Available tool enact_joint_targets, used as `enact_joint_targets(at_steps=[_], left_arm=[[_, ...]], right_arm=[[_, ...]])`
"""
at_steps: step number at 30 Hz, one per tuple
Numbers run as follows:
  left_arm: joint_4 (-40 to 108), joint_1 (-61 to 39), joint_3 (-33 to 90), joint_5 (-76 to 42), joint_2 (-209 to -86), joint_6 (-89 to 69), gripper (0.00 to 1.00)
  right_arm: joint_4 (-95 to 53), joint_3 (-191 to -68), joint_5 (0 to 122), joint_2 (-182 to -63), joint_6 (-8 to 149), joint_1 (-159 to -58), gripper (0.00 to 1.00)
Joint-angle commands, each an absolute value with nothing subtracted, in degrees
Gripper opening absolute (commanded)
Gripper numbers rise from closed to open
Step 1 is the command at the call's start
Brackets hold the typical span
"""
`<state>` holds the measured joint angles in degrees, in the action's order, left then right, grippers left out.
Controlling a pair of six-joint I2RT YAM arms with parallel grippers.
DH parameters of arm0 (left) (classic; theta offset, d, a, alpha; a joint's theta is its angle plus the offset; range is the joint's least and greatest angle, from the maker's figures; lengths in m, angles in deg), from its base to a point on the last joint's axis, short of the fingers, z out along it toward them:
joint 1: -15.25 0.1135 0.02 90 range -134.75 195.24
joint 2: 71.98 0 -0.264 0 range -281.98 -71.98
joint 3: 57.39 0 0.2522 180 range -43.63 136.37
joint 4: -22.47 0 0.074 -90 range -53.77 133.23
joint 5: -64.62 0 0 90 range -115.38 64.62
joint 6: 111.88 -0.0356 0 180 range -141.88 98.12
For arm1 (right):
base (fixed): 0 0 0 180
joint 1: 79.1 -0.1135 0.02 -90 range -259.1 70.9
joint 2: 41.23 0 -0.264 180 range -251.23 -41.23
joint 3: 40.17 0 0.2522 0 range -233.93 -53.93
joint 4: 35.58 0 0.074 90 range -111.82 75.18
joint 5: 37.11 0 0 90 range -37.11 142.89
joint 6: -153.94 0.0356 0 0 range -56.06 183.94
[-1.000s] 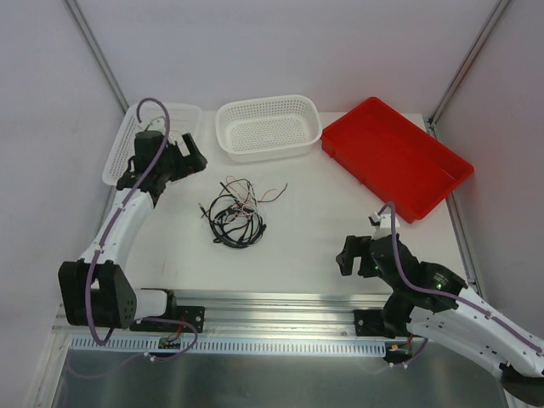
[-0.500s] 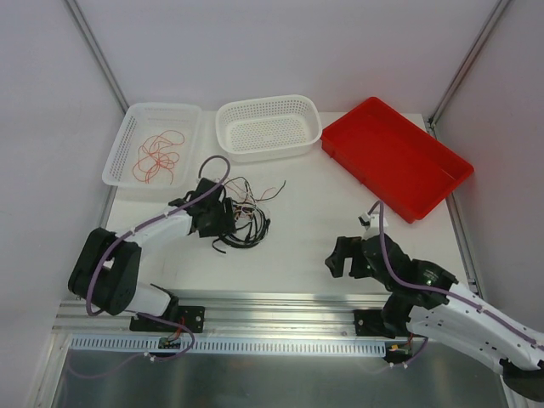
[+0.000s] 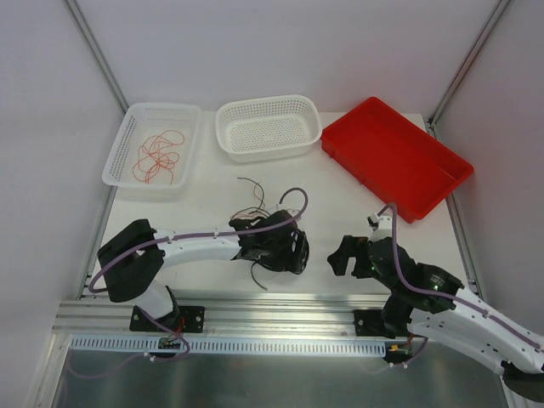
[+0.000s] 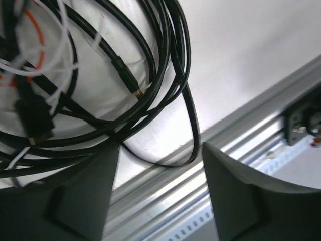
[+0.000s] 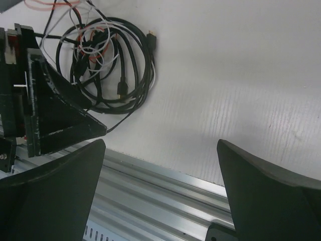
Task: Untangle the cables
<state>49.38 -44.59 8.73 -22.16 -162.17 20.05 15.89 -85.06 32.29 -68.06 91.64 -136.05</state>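
Observation:
The cables (image 5: 125,65) are a tangle of black cords with thin white and red-orange wires, lying on the white table close to its near edge. From above, my left gripper (image 3: 285,246) covers most of the tangle; a few thin wires (image 3: 252,194) stick out behind it. In the left wrist view the black cords (image 4: 165,65) loop just beyond my left gripper (image 4: 161,148), one loop dipping to the fingertips; the jaws stand apart, clamping nothing. My right gripper (image 3: 344,255) (image 5: 161,143) hovers wide open to the right of the tangle, holding nothing. More red-orange wires (image 3: 157,157) lie in the left basket.
The white basket (image 3: 119,149) holding those wires stands at the far left, another white basket (image 3: 265,104) at the back centre, and a red tray (image 3: 395,157) at the back right. An aluminium rail (image 3: 255,302) runs along the near edge, just short of both grippers.
My left arm swung from over the far-left basket down to the tangle, then right along the near edge. Its jaws have narrowed. The tangle has shifted toward the near edge. The right arm barely moved.

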Motion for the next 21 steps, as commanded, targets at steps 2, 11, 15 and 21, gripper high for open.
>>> enact_joint_targets(at_steps=[2,11,15,21], left_arm=[[49.4,-44.8,10.7,-23.4,-156.4,21.5,0.74],[58.8,-39.9,12.5,-35.7,-145.5,3.6,0.86],[60.8,-32.9,11.0,-33.9,-141.7,-6.5,0.81],[62.6,-25.4,10.3,-30.9,-141.0,-19.1,0.68]], right_arm=[[18.1,-84.9,28.5,-64.8,93.2,-136.4,0.99],[16.2,-84.5,29.2,-65.8,91.0,-136.3,0.99],[14.0,-84.3,31.6,-68.1,90.7,-136.3,0.99],[9.6,-82.8,33.3,-71.5,90.7,-136.6,0.99]])
